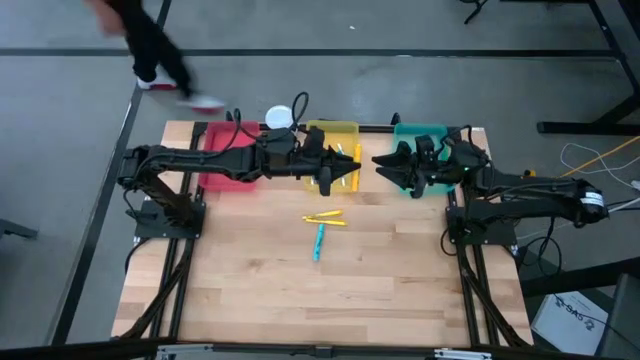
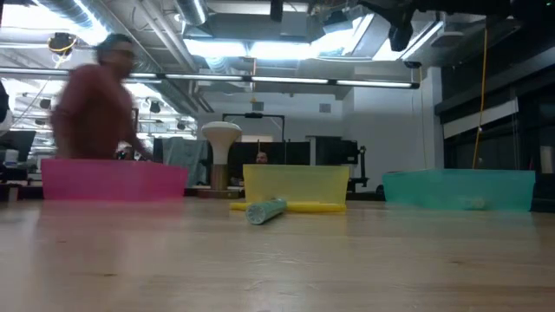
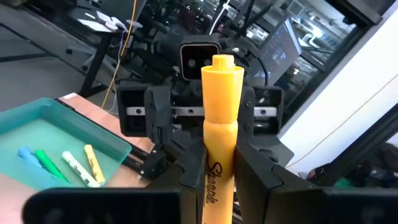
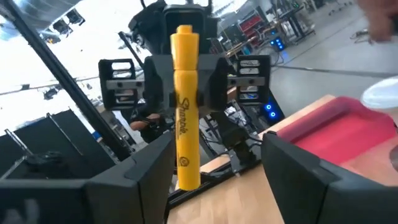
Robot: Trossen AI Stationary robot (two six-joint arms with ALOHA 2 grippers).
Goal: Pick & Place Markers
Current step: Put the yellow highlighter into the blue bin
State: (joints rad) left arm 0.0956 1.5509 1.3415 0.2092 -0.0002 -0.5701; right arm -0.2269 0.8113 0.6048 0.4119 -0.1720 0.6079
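Wooden plank surface point(image 1: 300, 290), pale and striped, carries everything. Both dark arms reach inward above its far half, facing each other across a small gap between the yellow and teal trays.

Left arm is stretched right from its base, its left claw point(image 1: 345, 170) closed on a yellow marker point(image 3: 217, 124) and hovering over the yellow tray point(image 1: 345, 128). In the left wrist view the marker stands between the two dark fingers point(image 3: 186, 168), smooth plastic, round cap, black script on the barrel. Right arm is stretched left, its right claw point(image 1: 385, 163) spread wide and holding nothing. The right wrist view looks between its own parted fingers point(image 4: 146, 168) at that same yellow marker gripped by the other arm.

Three rectangular translucent plastic trays sit along the far edge: pink tray point(image 1: 225, 175) left, yellow tray middle, teal tray point(image 1: 420, 130) right. A white-topped hourglass-like object point(image 1: 279, 118) stands between pink and yellow.

Only the left wrist view shows into the teal tray: blue, green, white and yellow pens point(image 3: 62, 165) lie inside. On the open surface near the yellow tray lie two yellow pens point(image 1: 325, 217) and, just nearer, a teal pen point(image 1: 319, 241). The low view shows the teal one end-on.

A blurred person point(image 2: 95, 108) stands beyond the far left.
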